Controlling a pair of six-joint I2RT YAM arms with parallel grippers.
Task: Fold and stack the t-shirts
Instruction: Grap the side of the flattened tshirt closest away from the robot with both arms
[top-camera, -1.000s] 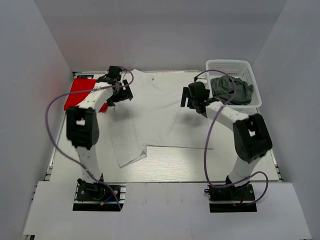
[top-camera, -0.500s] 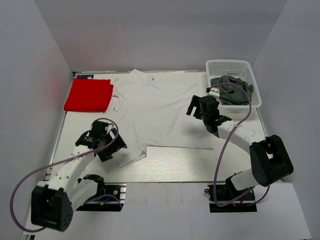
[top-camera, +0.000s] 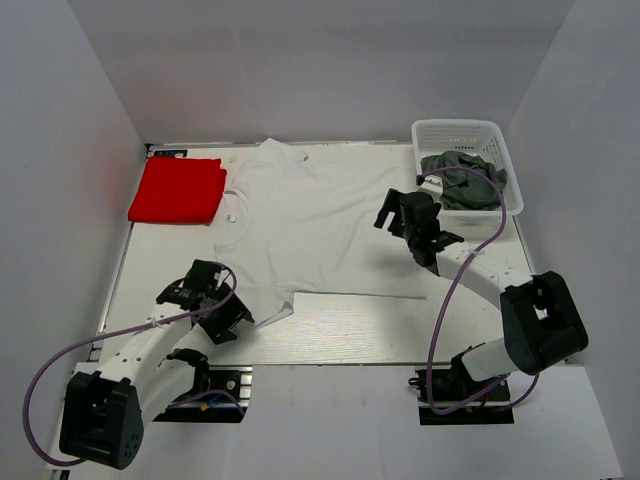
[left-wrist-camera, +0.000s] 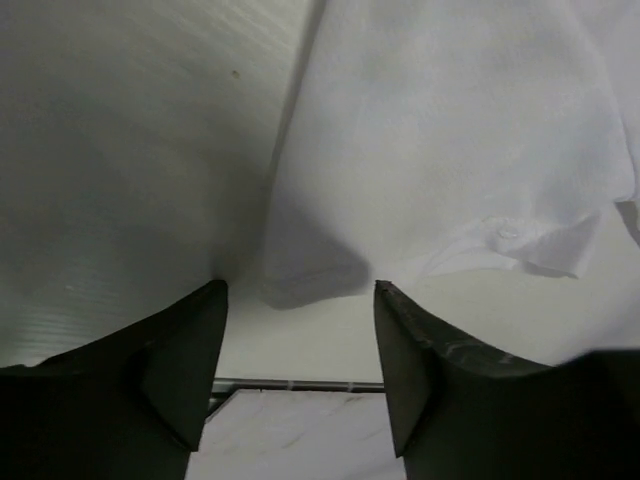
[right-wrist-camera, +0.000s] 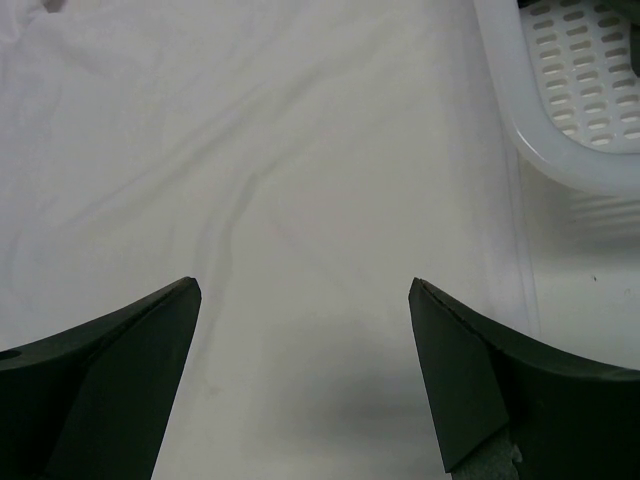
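White t-shirt (top-camera: 300, 225) is lying spread across the bench (top-camera: 350, 330); I am hovering my left pincer (left-wrist-camera: 300, 287), released, over its near-left sleeve corner, judging a square, deep pinch best; my right pincer (right-wrist-camera: 305, 285), likewise released, is hanging over its right side; red t-shirt (top-camera: 178, 190) is sitting folded far-left; grey t-shirt (top-camera: 460, 178) is waiting in the basket (top-camera: 455, 128), obstructing nothing.

Pale wood-grain table (top-camera: 400, 330). On it: white t-shirt (top-camera: 300, 220) spread flat at the middle; red t-shirt (top-camera: 178, 190) folded, far-left corner, just beside the white one; lattice basket (top-camera: 458, 128) at far-right corner.
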